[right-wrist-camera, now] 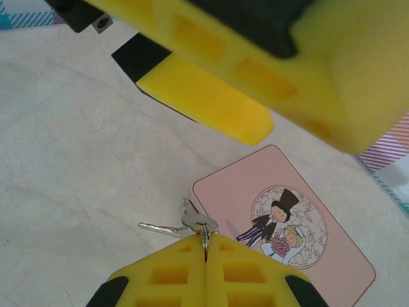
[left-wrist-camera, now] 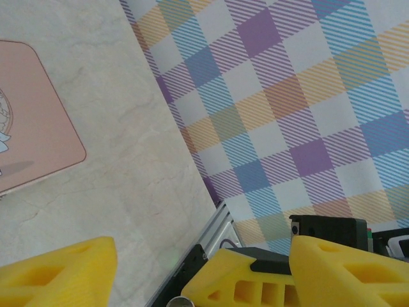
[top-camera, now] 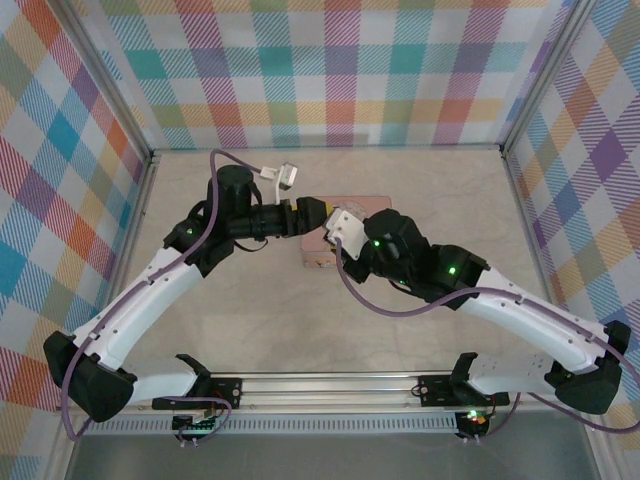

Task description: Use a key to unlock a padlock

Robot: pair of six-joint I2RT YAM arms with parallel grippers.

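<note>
High above the pink tin (right-wrist-camera: 335, 256), right gripper (right-wrist-camera: 205, 246) pinching the key (right-wrist-camera: 192, 224) at its tips — left gripper (left-wrist-camera: 201, 256) open.

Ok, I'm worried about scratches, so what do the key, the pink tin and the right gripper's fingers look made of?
Key: bare metal, silvery with bright glints.
Pink tin: probably printed sheet metal, with a smooth satin face and a thin rim line; plastic is possible.
Fingers of the right gripper: matte yellow plastic by the look, with moulded pockets.
</note>
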